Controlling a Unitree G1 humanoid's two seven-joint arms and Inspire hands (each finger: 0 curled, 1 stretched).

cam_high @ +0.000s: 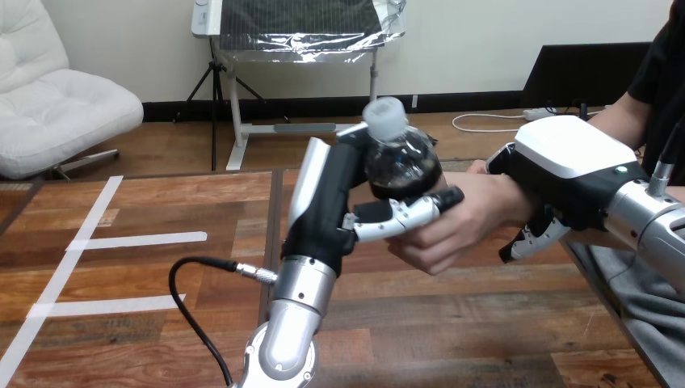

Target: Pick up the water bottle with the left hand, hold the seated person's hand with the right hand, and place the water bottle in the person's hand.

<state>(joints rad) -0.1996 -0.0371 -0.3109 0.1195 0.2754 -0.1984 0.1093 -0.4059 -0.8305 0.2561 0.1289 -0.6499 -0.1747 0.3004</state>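
My left hand [335,198] is raised over the table's middle, its fingers and thumb curled round a water bottle [401,158] with a white cap and dark contents. The bottle's lower part rests against the palm of the person's hand [460,222], which reaches in from the right with fingers cupped under it. My right hand [557,174] sits over the person's wrist, its white back toward the camera and its thumb on the wrist's near side and its fingers on the far side.
The wooden table [161,267] carries white tape lines [133,239] at its left. A black cable [194,311] loops beside my left forearm. The person's forearm [626,117] comes in from the upper right.
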